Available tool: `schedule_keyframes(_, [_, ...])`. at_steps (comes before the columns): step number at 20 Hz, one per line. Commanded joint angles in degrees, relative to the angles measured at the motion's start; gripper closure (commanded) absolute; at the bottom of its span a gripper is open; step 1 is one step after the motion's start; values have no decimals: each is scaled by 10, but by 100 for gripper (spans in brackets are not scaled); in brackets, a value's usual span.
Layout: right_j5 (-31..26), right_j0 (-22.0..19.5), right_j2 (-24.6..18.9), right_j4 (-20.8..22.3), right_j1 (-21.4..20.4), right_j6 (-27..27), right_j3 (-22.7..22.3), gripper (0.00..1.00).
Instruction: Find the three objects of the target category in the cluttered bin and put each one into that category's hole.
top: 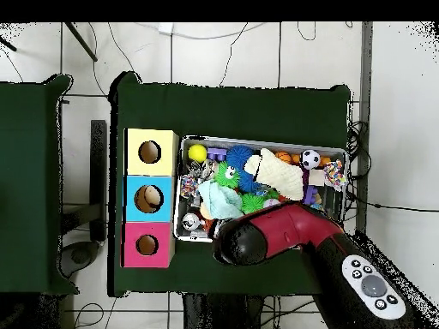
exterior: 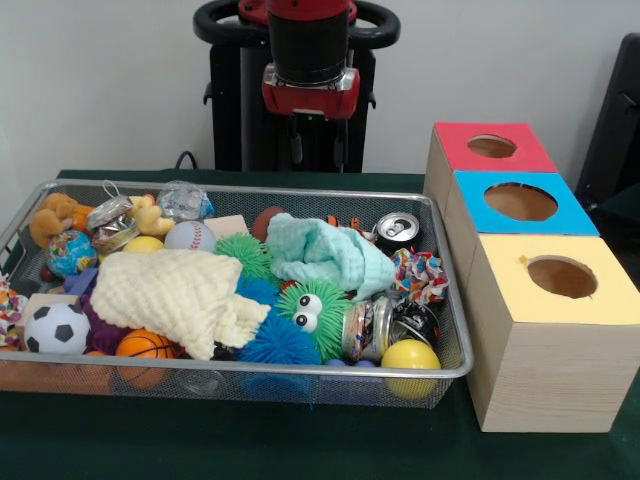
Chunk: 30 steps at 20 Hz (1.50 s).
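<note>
The wire mesh bin (exterior: 250,369) sits on the green table, full of clutter: a soccer ball (exterior: 55,328), a basketball (exterior: 145,345), a yellow ball (exterior: 410,355), a baseball (exterior: 189,235), a cream cloth (exterior: 170,290), a teal cloth (exterior: 325,255), a green furry toy with eyes (exterior: 315,310) and drink cans (exterior: 398,230). My gripper (exterior: 318,150) hangs above the bin's far rim, open and empty. In the overhead view the arm (top: 257,236) covers the gripper and part of the bin (top: 257,140).
Three wooden boxes with round holes stand in a row beside the bin: red top (exterior: 492,147), blue top (exterior: 520,203), yellow top (exterior: 560,280). They also show in the overhead view, yellow (top: 150,152), blue (top: 149,199), red (top: 147,245).
</note>
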State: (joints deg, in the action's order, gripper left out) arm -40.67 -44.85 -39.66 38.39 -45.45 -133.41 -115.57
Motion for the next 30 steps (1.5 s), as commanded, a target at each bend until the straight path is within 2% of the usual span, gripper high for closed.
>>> schedule_keyframes(1, [-46,-9,-61,-26,-7,155,95,0])
schedule_keyframes(3, [-86,-8,-66,-51,-21,159,95,0])
schedule_keyframes(5, [-99,-2,-66,-51,-43,159,94,0])
schedule_keyframes(7, [-76,-4,-72,-39,-55,161,92,0])
schedule_keyframes(15, [0,-10,-87,1,-54,147,97,0])
schedule_keyframes(17, [32,-2,-83,25,-79,126,98,0])
schedule_keyframes(21, [49,-1,-82,24,-95,106,99,0])
schedule_keyframes(27, [26,7,-82,20,-92,120,119,0])
schedule_keyframes(28, [22,8,-80,19,-91,122,119,100])
schedule_keyframes(30, [17,8,-82,17,-91,128,120,100])
